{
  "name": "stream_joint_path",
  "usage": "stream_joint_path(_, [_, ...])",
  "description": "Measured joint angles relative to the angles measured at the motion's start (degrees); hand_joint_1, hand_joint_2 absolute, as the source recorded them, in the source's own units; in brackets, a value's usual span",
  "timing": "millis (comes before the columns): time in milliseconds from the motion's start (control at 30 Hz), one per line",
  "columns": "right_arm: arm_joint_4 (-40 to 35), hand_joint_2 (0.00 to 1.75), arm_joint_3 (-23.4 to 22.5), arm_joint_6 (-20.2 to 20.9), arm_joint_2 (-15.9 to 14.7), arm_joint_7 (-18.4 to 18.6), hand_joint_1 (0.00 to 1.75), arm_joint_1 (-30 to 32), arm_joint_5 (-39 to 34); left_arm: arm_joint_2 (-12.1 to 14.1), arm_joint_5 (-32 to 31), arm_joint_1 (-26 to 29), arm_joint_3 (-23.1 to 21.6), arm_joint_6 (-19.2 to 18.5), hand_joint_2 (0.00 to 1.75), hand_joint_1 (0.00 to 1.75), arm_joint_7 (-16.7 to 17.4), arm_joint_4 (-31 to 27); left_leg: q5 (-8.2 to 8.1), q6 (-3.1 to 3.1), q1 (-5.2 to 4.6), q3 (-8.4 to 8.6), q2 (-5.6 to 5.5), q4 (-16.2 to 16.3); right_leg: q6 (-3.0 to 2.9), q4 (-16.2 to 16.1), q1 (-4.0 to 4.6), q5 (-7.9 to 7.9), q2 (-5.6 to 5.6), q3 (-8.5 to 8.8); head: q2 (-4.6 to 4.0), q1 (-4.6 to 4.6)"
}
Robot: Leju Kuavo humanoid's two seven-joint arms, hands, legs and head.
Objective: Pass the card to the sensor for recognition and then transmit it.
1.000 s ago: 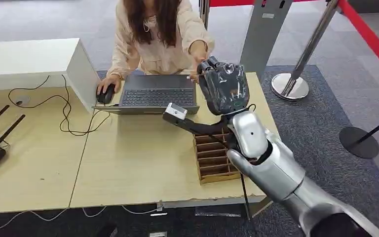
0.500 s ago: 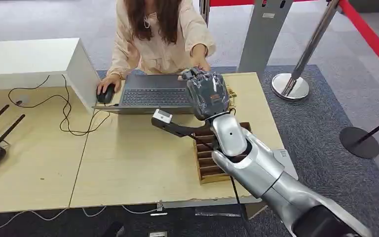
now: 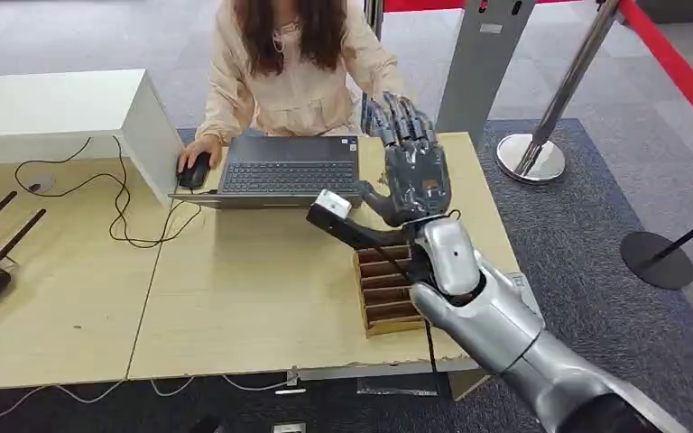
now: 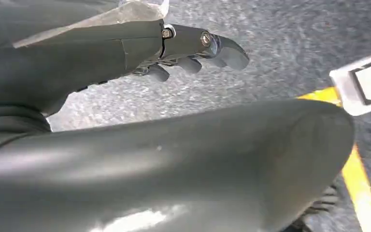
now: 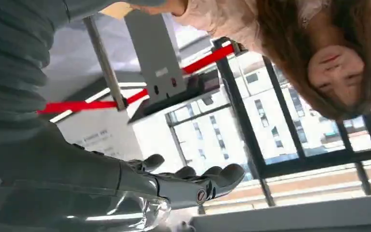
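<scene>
Change: right hand [image 3: 412, 171] was seen clenched half a second ago, a little higher over the bench [image 3: 235, 289]; it is now beside the laptop, fingers stretched out and apart, pointing away towards the person [image 3: 293, 63].
Right hand: released; nothing is seen held, either from the head or from the right wrist [image 5: 164, 183].
Left hand [image 4: 125, 53]: hung over the floor, fingers loosely extended, nothing grasped.
Card: not made out in any picture; where it lies cannot be told.
Card axis: which way it points, and its long axis, cannot be judged while it is unseen.
Meaning: the opened fingers beside the person suggest that the handover has been made or is being offered; this is judged, not seen.
Person: one hand kept on the mouse [image 3: 194, 171], left of the laptop [image 3: 289, 167]; the other arm is hidden behind the raised hand.
Rack [image 3: 388, 289]: slotted wooden box on the bench, below the right wrist.
</scene>
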Motion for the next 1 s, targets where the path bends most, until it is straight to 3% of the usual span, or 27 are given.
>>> stream_joint_path(333, [-10.81,1.75,-7.86,0.26,-8.12,-0.57,0.0,7.08,-9.26,2.16,-0.63,1.77,-0.33,-1.92,0.0,0.0,8.21,0.37,0.0,0.01,0.0,-0.04,0.03,0.0,0.0,-0.01,-0.01,0.0,0.02,0.0,0.0,0.0])
stream_joint_path(467, [-11.93,1.75,-9.51,-0.31,-9.37,-2.06,0.0,8.86,-11.8,2.62,-0.63,1.8,-0.35,-2.38,0.0,0.0,10.27,0.39,0.0,0.0,0.01,-0.06,0.02,0.0,-0.01,0.01,0.0,0.02,0.01,0.01,0.0,-0.02])
stream_joint_path(700, [-12.17,1.75,-12.02,-5.03,-10.03,-6.8,0.0,11.97,-19.08,3.02,-0.22,1.76,-0.39,-2.8,0.0,0.0,11.34,0.39,0.01,0.0,0.01,-0.07,0.02,0.0,-0.01,0.01,0.0,0.02,0.01,0.01,0.0,0.0])
stream_joint_path(833, [-12.15,1.75,-13.81,-9.24,-9.92,-12.76,0.0,14.73,-29.77,3.06,-0.02,1.75,-0.37,-2.97,0.0,0.0,11.17,0.39,0.0,0.0,0.01,-0.09,0.01,0.0,-0.01,0.01,-0.01,0.02,0.01,0.01,0.0,0.0])
stream_joint_path(1000, [-12.1,1.75,-18.21,-10.95,-7.84,-27.33,0.0,20.77,-48.23,3.06,0.33,1.76,-0.37,-2.95,0.0,0.0,10.51,0.39,0.0,0.0,0.01,-0.11,-0.01,0.0,-0.01,0.0,0.0,0.02,-0.02,0.0,0.0,0.0])
